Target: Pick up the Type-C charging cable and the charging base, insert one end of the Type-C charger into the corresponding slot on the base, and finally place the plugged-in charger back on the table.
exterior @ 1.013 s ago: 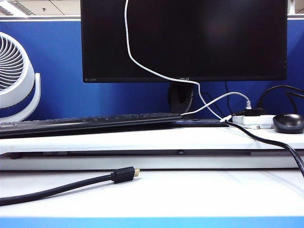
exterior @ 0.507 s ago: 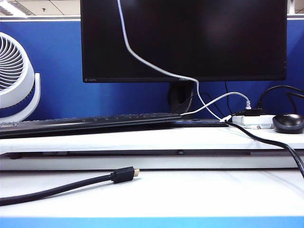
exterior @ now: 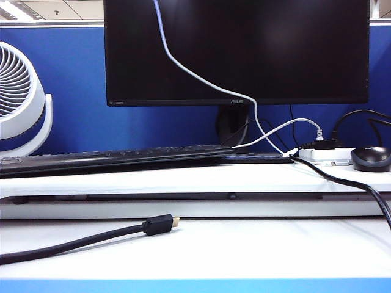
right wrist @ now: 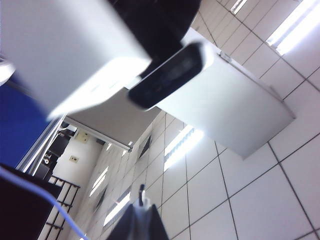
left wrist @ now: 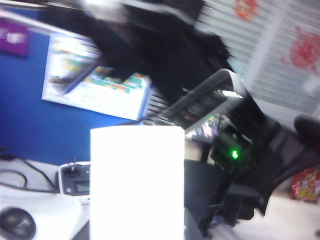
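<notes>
Overhead, left pincer (left wrist: 138, 222) clamps charging base (left wrist: 137, 175), right pincer (right wrist: 142, 212) pinches Type-C charging cable (exterior: 201, 81)

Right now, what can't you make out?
- Both claws: cut off above the exterior view's top edge, where the cable exits.
- Base slot: left wrist view, washed out by glare and blur; the left claw's fingers are hidden behind the base.
- Cable plug: right wrist view, too small to read in the tips of the shut right claw.
</notes>
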Tool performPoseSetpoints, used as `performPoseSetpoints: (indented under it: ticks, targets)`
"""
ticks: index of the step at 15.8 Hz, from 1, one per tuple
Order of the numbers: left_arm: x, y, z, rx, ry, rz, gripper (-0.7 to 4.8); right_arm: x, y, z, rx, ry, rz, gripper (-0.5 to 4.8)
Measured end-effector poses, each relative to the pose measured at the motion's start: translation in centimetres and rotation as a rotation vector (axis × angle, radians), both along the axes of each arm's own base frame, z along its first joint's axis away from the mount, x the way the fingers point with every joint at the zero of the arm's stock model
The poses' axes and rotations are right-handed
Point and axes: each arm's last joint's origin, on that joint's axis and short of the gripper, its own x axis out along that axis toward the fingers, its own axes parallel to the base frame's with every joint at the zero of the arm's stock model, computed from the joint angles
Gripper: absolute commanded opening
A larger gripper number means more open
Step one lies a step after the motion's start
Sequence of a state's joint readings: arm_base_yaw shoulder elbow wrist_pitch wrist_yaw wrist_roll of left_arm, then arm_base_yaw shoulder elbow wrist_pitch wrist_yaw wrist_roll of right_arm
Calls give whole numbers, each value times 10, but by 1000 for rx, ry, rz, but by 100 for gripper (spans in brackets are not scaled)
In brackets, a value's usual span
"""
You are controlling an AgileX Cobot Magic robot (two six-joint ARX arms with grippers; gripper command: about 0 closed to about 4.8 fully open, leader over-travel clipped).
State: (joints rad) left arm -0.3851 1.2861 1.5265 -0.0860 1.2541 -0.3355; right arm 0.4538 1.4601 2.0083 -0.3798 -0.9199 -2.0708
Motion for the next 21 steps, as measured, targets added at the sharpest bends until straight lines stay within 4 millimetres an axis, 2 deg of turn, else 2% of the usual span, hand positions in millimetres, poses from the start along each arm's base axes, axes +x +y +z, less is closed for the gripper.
performPoseSetpoints:
  ticks: [2,7,10,14,17,21]
  targets:
    - [2,1,0,-8,-53,45,84,0,-1,0,0,1,-3,3]
    - [7,0,1,-32,-59,262,84,1,0,-4,-21,43,-5,3]
    - [6,-3,1,-33,-79,272,84,2,0,-5,-18,53,-56,3]
    - [-3,-25,-3,-13,-101,293,79,10,1,-10,-26,94,-165,3]
    - [-11,-45,-13,74,-91,493,79,11,1,-12,-36,122,-220,3]
    - [-11,-49,-18,145,-116,660,77,10,0,-12,-33,122,-244,3]
